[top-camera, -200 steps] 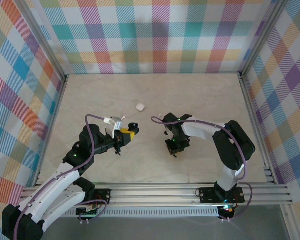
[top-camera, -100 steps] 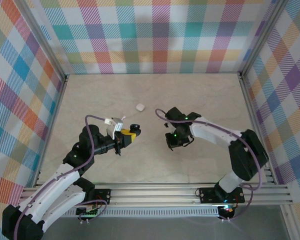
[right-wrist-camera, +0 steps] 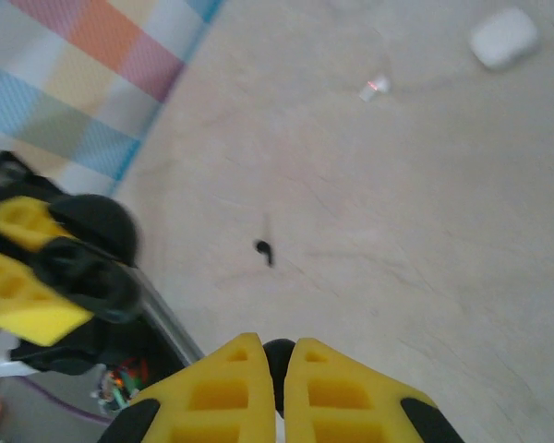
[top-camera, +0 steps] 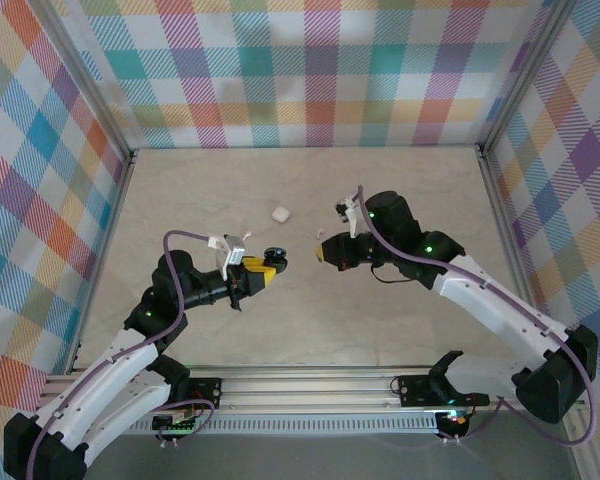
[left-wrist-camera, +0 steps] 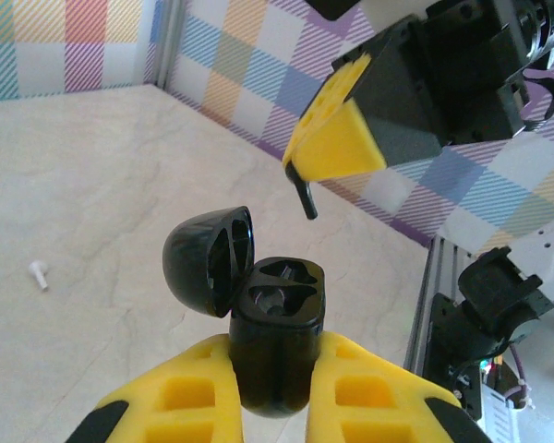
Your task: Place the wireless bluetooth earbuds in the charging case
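While left end effector [left-wrist-camera: 277,365] clamps open black case [left-wrist-camera: 279,288], right end effector [right-wrist-camera: 279,358] pinching black earbud [left-wrist-camera: 307,198], just beside case.

Left claw [top-camera: 267,270] clamped; right claw [top-camera: 322,250] pinched, facing.

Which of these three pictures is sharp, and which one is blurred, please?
Left wrist view: sharp, the open black charging case crisp. Right wrist view: blurred throughout, the white case and the loose black earbud smeared. Top external view: clear, evenly lit.
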Controlling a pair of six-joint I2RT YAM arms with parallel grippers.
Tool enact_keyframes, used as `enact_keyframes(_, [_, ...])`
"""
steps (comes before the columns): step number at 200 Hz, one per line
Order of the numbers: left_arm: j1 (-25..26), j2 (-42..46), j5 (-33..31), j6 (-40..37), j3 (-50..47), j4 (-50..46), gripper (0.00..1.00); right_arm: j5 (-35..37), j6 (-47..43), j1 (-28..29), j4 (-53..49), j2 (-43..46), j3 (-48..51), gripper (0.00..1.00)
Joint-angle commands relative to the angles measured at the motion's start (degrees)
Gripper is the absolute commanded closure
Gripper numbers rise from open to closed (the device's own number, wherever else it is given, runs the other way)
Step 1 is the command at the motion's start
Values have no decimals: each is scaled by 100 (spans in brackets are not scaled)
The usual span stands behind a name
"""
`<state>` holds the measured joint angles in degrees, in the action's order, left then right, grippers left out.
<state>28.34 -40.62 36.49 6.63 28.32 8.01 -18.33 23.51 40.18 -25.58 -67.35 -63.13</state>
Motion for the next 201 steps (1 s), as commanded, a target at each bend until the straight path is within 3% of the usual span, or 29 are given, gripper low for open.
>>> enact_keyframes(1, [18,98,268,109,52,693,100,-592,-69,122,951,219,-174,100])
enact_keyframes(82, [128,94,-42,163,14,1440,100,-984,-172,648,2293,167,-413,100])
enact_keyframes(201, [137,239,-74,400,33,1616,100,-1027,63,710,2793,-164,-187,100])
